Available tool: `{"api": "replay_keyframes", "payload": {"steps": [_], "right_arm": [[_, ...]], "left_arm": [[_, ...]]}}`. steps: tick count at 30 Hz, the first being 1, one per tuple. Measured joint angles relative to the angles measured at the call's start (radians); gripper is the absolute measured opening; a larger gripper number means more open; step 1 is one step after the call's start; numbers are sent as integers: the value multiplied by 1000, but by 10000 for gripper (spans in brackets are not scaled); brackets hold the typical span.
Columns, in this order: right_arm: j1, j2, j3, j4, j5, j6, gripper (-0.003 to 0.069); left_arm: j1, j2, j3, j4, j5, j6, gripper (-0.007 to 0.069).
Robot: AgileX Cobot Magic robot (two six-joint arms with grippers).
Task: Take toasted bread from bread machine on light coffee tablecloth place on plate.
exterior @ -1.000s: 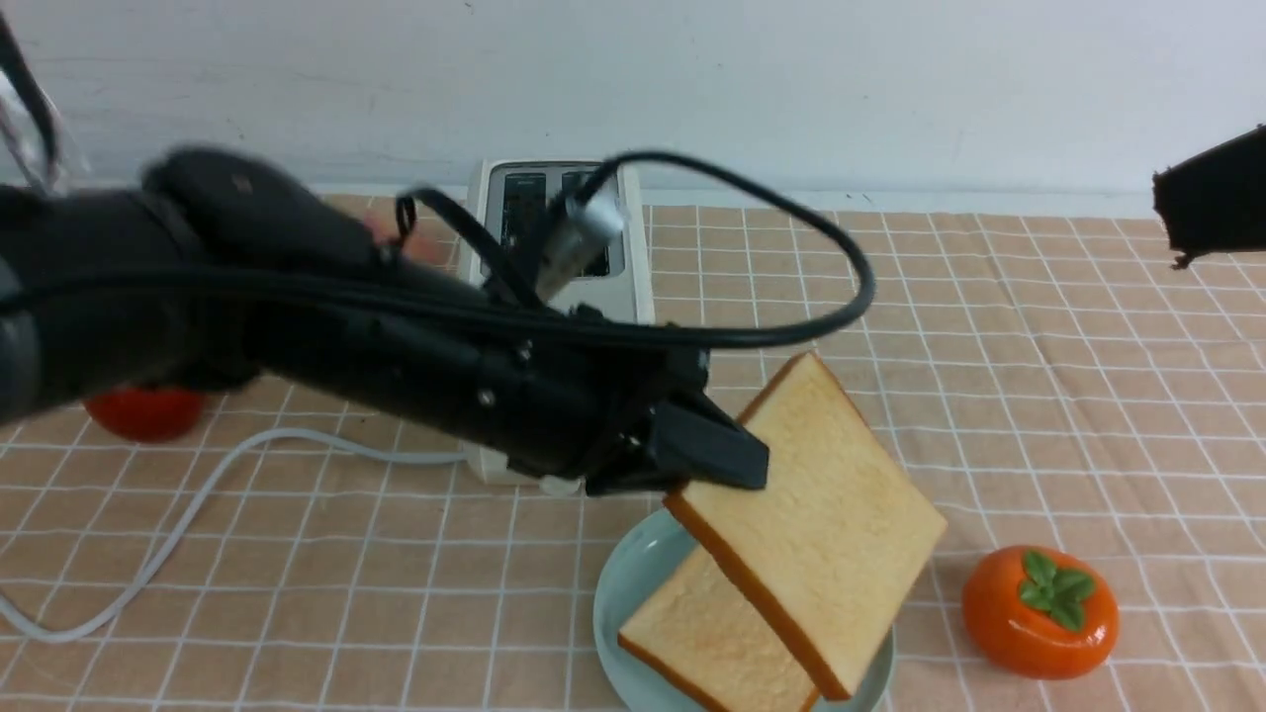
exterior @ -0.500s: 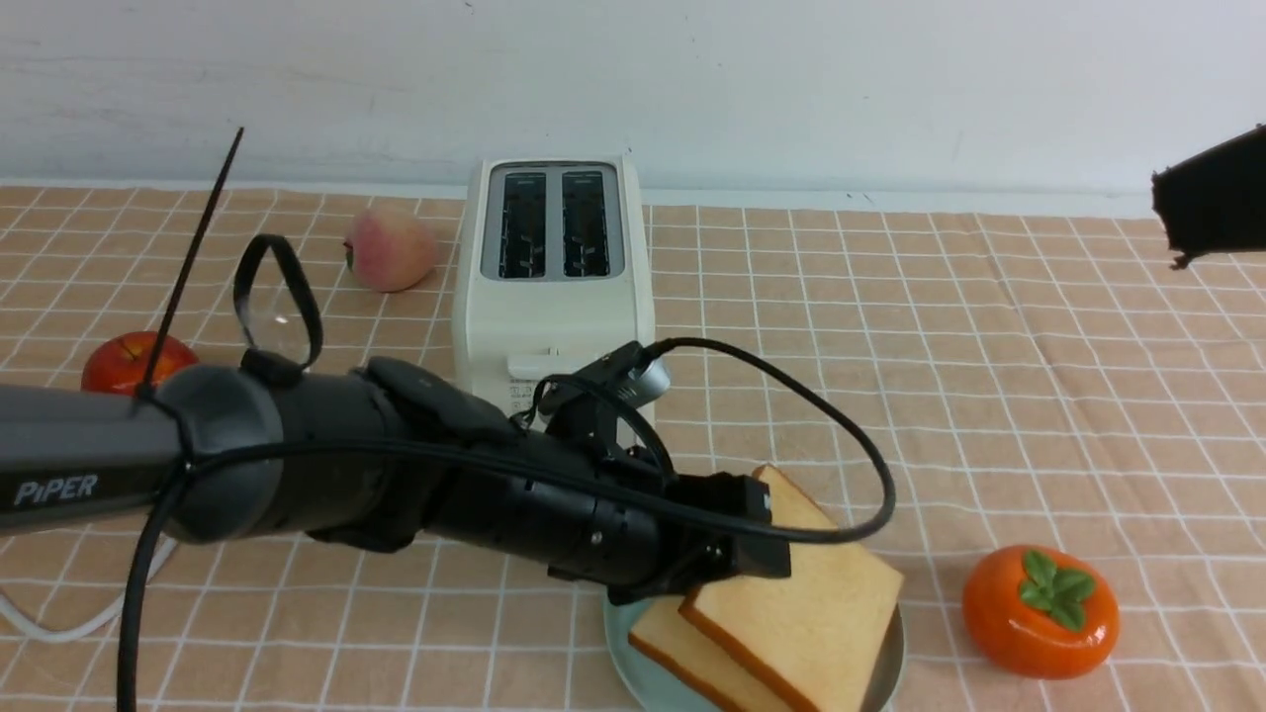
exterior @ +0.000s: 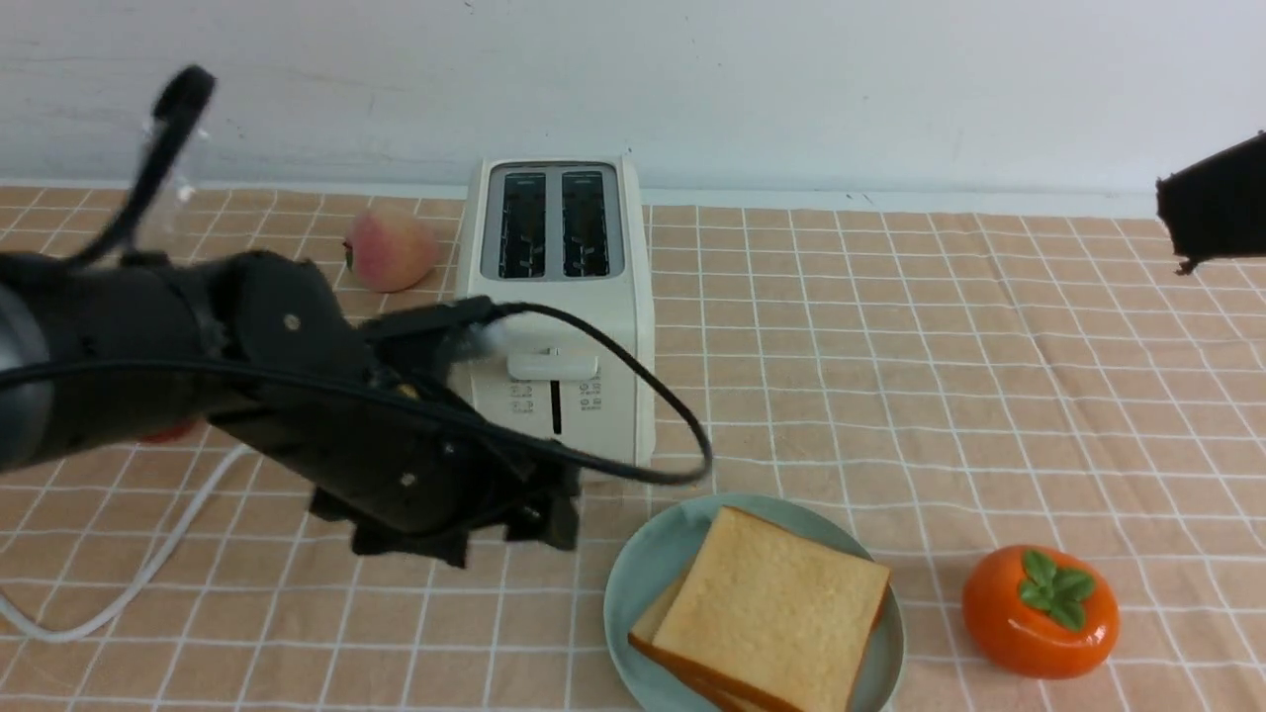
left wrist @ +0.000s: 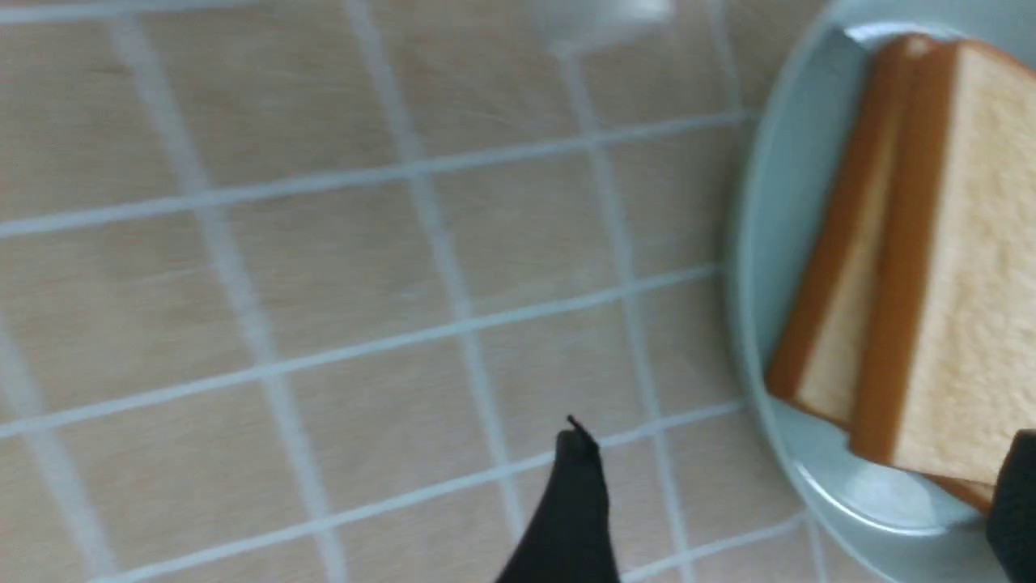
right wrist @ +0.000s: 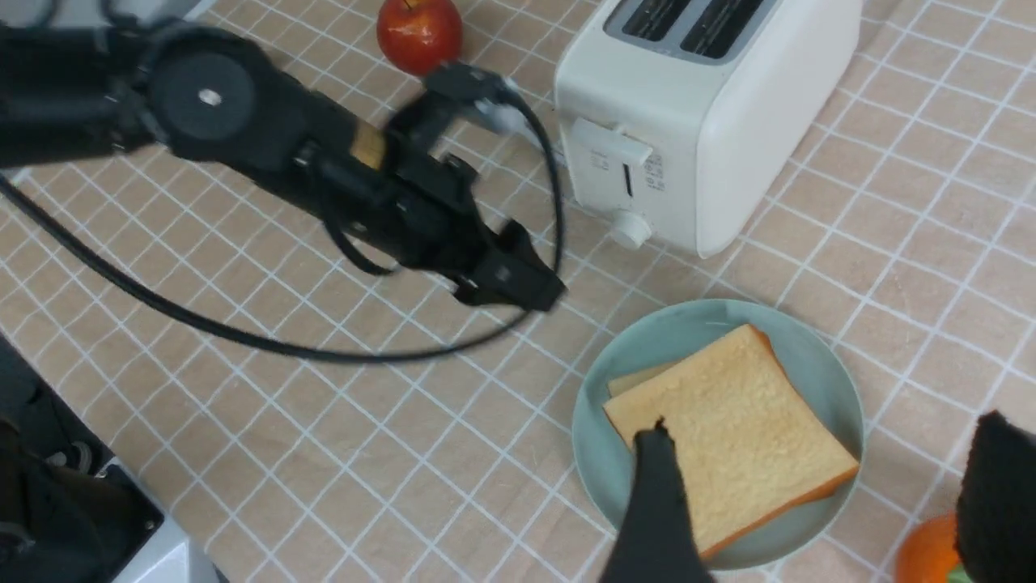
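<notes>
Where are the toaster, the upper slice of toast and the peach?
Toaster [exterior: 623, 336]: front view, on its cream-white body.
Upper slice of toast [exterior: 776, 608]: front view, on its pale golden face.
Peach [exterior: 394, 249]: front view, on its rounded side.

The robot's left arm [exterior: 326, 405] is matte black with rounded joint housings, small pale screws and a thin black cable [exterior: 633, 366] looping along it; a small patch shows yellowish. The right gripper [right wrist: 817, 502] has dark, tapering fingers.

Front + R wrist cams both see plate [exterior: 633, 613].
</notes>
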Motion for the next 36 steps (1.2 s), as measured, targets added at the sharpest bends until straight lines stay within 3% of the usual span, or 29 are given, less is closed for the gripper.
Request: {"api": "replay_keyframes", "payload": {"steps": [5, 11, 13, 20, 25, 36], "right_arm": [[0, -17, 101, -138, -58, 109, 465], [-1, -175, 418, -229, -347, 176, 367], [-1, -249, 528, -230, -431, 187, 309], [-1, -608, 889, -229, -533, 194, 12], [-1, -757, 1029, -221, -540, 204, -20], [-1, -897, 1161, -218, -650, 217, -20]], "left_arm": [[33, -184, 0, 109, 57, -130, 435], [33, -438, 24, 110, 179, -143, 79], [33, -496, 51, 110, 199, -142, 3], [33, -734, 246, 98, 172, -90, -14], [33, -853, 303, 97, 153, -72, -14], [33, -1042, 310, 73, 453, -71, -14]]}}
